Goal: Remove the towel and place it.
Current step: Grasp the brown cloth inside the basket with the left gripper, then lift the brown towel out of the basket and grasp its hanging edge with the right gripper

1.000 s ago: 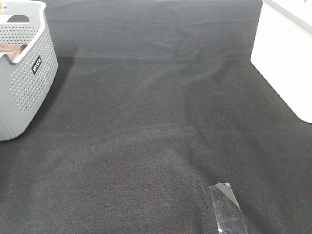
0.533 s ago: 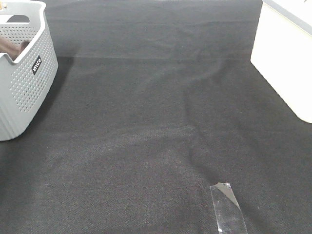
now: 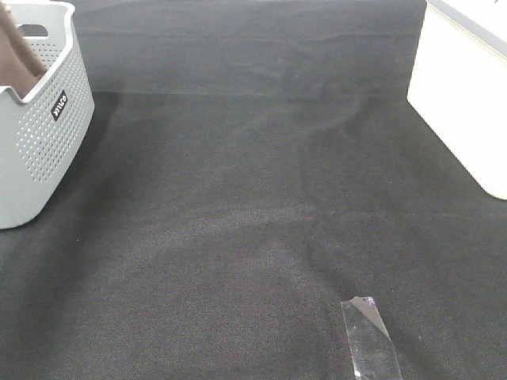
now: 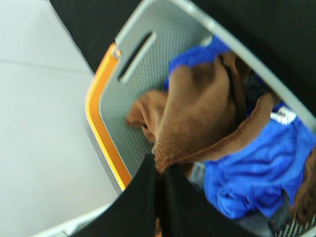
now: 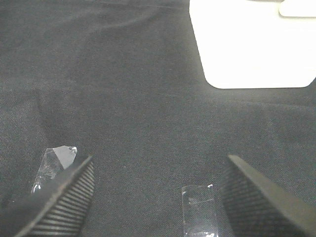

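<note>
Towel (image 3: 14, 43) is found at the far left corner of the bench (image 3: 238, 222), where a brown strip of it is seen rising out of the grey perforated basket (image 3: 43, 134) and running out of view. In the left wrist view the left gripper (image 4: 159, 180) is shown clenched on an edge of the towel's plush brown cloth, its two black fingers (image 4: 136, 202) pressed together with the fabric pinched between them. The rest of the towel is draped down into the basket, over a blue cloth (image 4: 256, 168) that lies crumpled inside. An orange band (image 4: 101, 128) is seen along the basket's rim. The middle of the bench is covered with wrinkled black fabric. Toward the near edge, right of the middle, a strip of clear tape (image 3: 370, 339) is stuck flat to that fabric. Over this part of the bench the right gripper (image 5: 159, 168) is held released, its ribbed fingers (image 5: 66, 197) spread wide apart with nothing between them; a second tape strip (image 5: 199, 210) is seen beneath. At the far right corner a white box (image 3: 459, 103) is set.
</note>
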Robot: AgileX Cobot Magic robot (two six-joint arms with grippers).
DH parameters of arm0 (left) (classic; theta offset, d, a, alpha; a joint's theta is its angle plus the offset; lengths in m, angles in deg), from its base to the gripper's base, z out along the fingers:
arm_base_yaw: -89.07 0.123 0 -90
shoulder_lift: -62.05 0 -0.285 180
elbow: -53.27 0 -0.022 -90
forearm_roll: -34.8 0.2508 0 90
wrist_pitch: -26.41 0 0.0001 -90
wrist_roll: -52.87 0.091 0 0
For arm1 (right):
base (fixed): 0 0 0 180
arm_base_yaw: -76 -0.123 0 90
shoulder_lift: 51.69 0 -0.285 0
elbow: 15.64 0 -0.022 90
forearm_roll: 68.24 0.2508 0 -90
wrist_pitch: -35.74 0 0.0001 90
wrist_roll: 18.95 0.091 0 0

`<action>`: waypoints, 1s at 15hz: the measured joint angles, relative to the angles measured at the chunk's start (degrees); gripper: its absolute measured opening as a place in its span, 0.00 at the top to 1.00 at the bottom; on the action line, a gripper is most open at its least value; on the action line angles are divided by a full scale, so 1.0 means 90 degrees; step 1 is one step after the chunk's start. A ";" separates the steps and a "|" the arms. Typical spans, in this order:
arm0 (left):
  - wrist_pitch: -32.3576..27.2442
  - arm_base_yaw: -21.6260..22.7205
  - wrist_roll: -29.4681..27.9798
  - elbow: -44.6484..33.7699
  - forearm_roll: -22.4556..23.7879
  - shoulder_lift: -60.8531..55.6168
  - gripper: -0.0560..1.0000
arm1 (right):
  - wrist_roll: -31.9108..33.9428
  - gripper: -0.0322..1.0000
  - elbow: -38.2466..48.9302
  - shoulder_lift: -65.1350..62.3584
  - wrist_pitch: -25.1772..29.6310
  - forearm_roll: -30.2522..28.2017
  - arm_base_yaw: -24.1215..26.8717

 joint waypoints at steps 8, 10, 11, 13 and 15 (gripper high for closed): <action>0.0446 -0.2769 -0.0777 0.0917 0.1802 -0.0286 0.95 | -0.3463 0.29 -0.0140 0.2858 -0.2566 0.3209 0.0000; 0.0452 -0.3368 -0.0777 0.0955 0.1993 -0.0286 0.95 | -0.5004 0.29 -0.0140 0.3699 -0.2852 0.4749 0.0000; 0.0452 -0.3692 -0.0777 0.0955 0.1999 -0.0286 0.95 | -0.6245 0.29 -0.0140 0.4234 -0.2878 0.5761 0.0000; 0.0547 -0.4450 -0.0764 0.0955 0.1999 -0.0286 0.95 | -0.9524 0.29 -0.0140 0.5895 -0.2196 0.8932 0.0000; 0.0929 -0.4647 -0.0503 0.0936 0.1802 -0.0286 0.95 | -1.1287 0.29 -0.0140 0.7022 -0.1133 1.0377 0.0000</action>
